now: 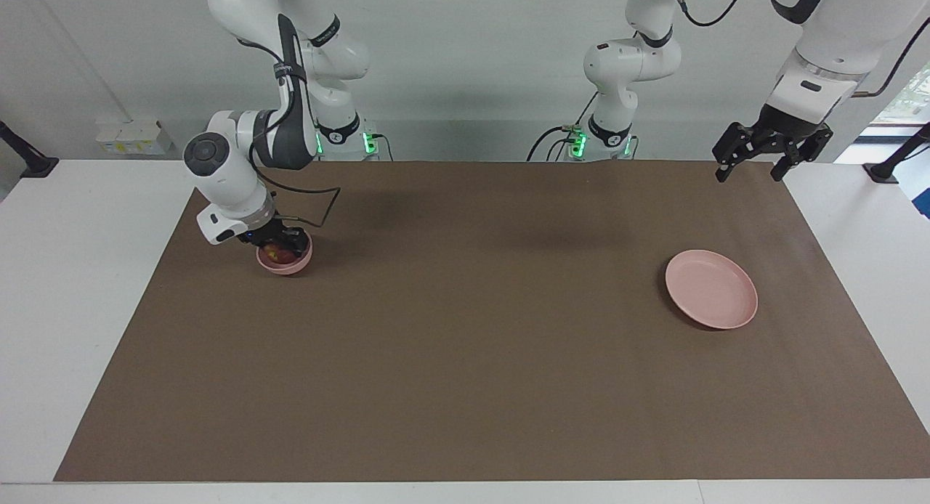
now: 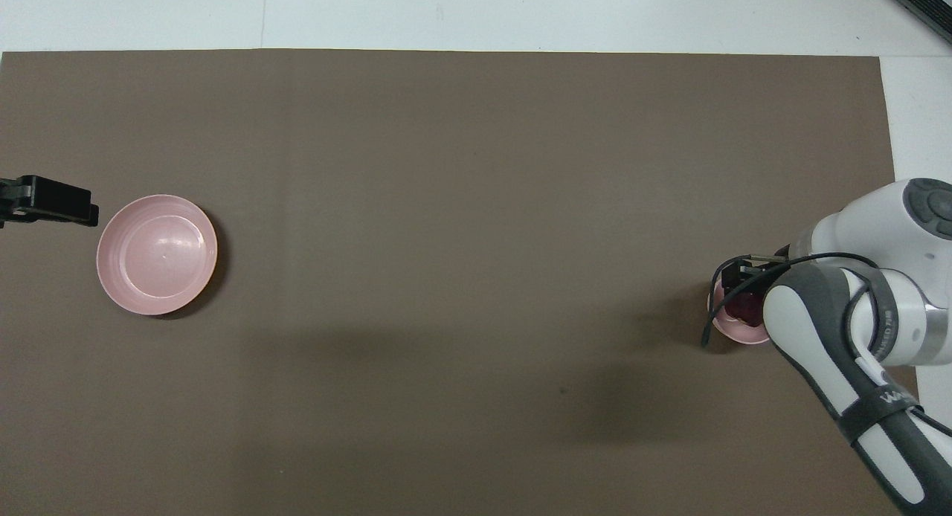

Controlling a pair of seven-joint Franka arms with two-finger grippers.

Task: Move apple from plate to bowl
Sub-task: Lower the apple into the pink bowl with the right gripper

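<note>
The apple sits down inside the bowl, its dark red skin and a yellowish patch showing just above the pale pink rim in the facing view; from overhead only a sliver of the maroon fruit shows in the bowl, the rest covered by the arm above it. The right gripper is lowered into the bowl's mouth and its fingers are clamped on the apple, so the fruit is in the bowl but not released. The bowl stands on the brown mat toward the right arm's end of the table, in the part of the mat nearer to the robots. Well apart from it, toward the left arm's end of the table, the plate lies flat on the mat with nothing on it, and in the overhead view its low raised rim is fully clear. The left gripper hangs in the air over the mat's end on the left arm's side, near the plate but not above it, its two fingers spread wide with nothing between them; the left arm waits there. The mat covers most of the white table.
</note>
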